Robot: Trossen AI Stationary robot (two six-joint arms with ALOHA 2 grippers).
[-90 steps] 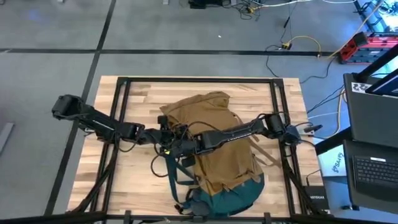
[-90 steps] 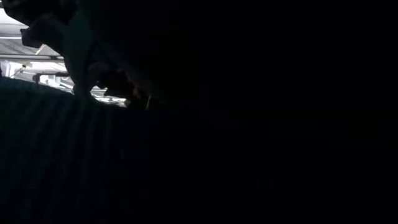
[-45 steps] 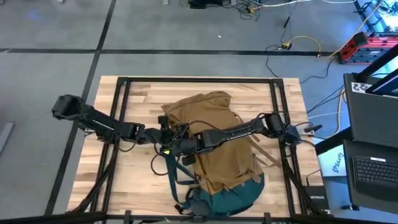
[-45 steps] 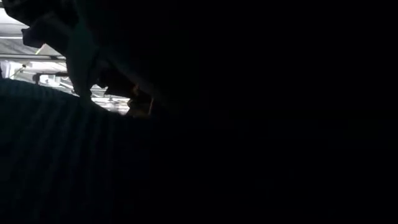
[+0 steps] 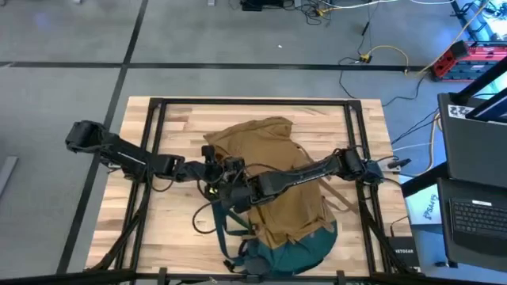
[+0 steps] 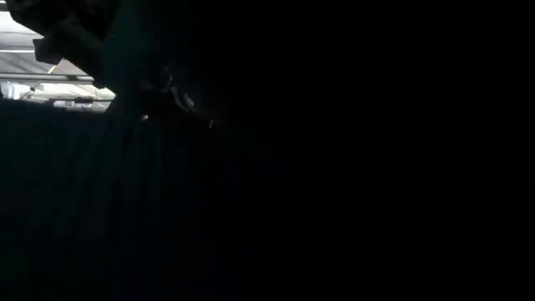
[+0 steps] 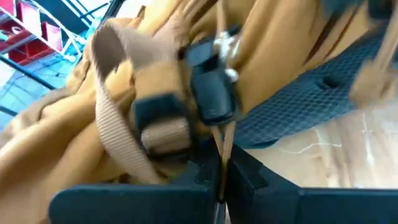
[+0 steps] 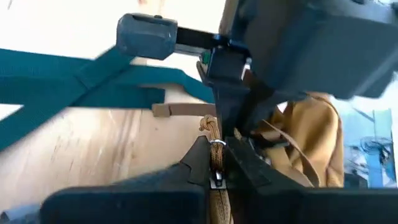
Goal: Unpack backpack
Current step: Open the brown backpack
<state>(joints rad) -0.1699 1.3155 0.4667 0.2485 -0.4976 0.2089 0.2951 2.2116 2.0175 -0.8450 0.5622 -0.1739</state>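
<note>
The tan-brown backpack (image 5: 277,178) lies flat on the wooden table, with its teal base (image 5: 297,249) toward the near edge. Its teal straps (image 5: 226,237) trail off its left side. My left gripper (image 5: 212,176) is at the backpack's left side, shut on a thin tan strap below a black buckle (image 7: 211,93). My right arm reaches across the backpack. Its gripper (image 5: 228,194) sits just near of the left one, shut on a tan cord pull. The low view is almost wholly dark, blocked by the backpack. My left gripper (image 7: 222,186) pinches the thin tan strap (image 7: 225,140) between its two fingers, just below the black buckle. The strap runs straight from the buckle into the fingers. My right gripper (image 8: 216,180) pinches the braided tan cord pull (image 8: 213,132) between its fingertips, at its small metal ring (image 8: 216,145). The cord's free end sticks out past the fingers, above the table.
Black frame rails (image 5: 154,158) run along the table's left and right (image 5: 356,134) sides. Bare wood (image 5: 170,226) lies left of the backpack. A loose cable (image 5: 207,218) curls beside the straps. A laptop (image 5: 475,214) stands off the table's right edge.
My right gripper has moved a little toward the table's near-left, away from the left gripper, and stays shut on the cord pull. My left gripper has kept its place.
</note>
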